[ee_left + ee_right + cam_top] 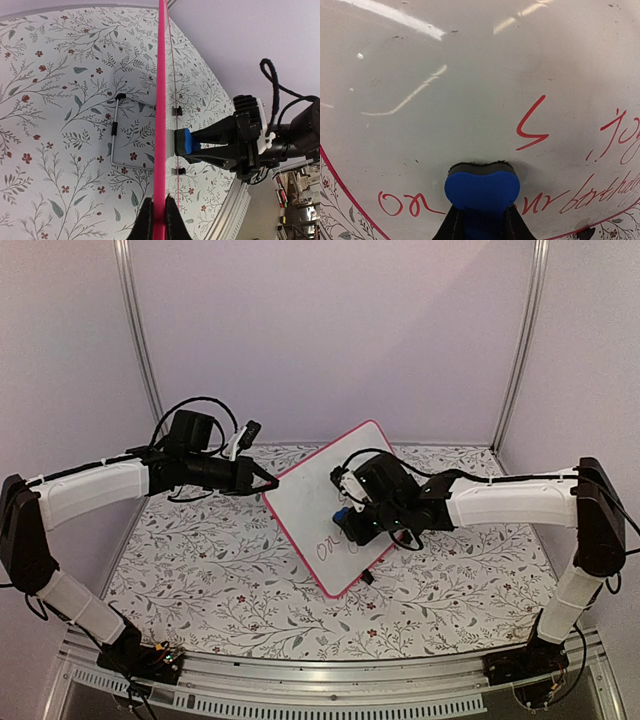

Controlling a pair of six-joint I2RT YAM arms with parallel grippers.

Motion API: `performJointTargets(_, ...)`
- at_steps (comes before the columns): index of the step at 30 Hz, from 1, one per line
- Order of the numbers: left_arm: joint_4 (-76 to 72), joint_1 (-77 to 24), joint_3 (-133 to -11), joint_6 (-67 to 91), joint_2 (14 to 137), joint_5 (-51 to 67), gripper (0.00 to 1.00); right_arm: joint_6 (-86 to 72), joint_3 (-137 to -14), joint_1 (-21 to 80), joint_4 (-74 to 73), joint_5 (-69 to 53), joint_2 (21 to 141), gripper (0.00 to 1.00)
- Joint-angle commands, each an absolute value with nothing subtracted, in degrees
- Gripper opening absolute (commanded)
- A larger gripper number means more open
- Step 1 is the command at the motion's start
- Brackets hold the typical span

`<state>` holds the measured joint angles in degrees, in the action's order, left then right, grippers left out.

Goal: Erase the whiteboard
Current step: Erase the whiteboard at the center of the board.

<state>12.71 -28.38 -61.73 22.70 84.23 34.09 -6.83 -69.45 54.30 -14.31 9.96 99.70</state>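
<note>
Nearest the overhead camera, the metal rail (330,680) carries both arm bases. Beyond it lies the table (220,580) with its flowered cloth.

The left arm (95,490) and right arm (510,502) reach inward and meet at mid-table. Between them the whiteboard (310,510) stands up from the cloth, tilted, one corner toward the rail.

The left gripper (262,480) has its jaws pinched tight on the board's pink frame at the left edge. Its wrist view shows the frame edge-on between the two fingers.

The right gripper (350,515) is closed on the blue eraser (481,187) and presses its dark felt side against the white face. That wrist and its cables hide part of the board from above.

Red writing (560,200) runs along the lower part of the face, and the eraser covers a stretch of it.

Behind the board, a thin wire stand (114,129) lies on the cloth. Two small black clip feet (176,110) sit on the board's face side.
</note>
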Motion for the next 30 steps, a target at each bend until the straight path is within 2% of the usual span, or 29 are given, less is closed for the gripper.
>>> performJointTargets(1, 11.44, -28.85, -61.26, 20.48, 82.67, 35.68, 0.00, -4.80, -73.60, 53.59, -18.84, 13.11, 99.52, 0.00)
performJointTargets(15, 11.62, -28.80, -61.30, 20.45, 82.75, 35.69, 0.00, -1.07, -84.33, 48.88, -19.82, 11.41, 103.10, 0.00)
performJointTargets(30, 11.61, -28.80, -61.44, 20.44, 83.06, 36.12, 0.00, -3.22, -80.77, 48.77, -18.73, 6.17, 105.61, 0.00)
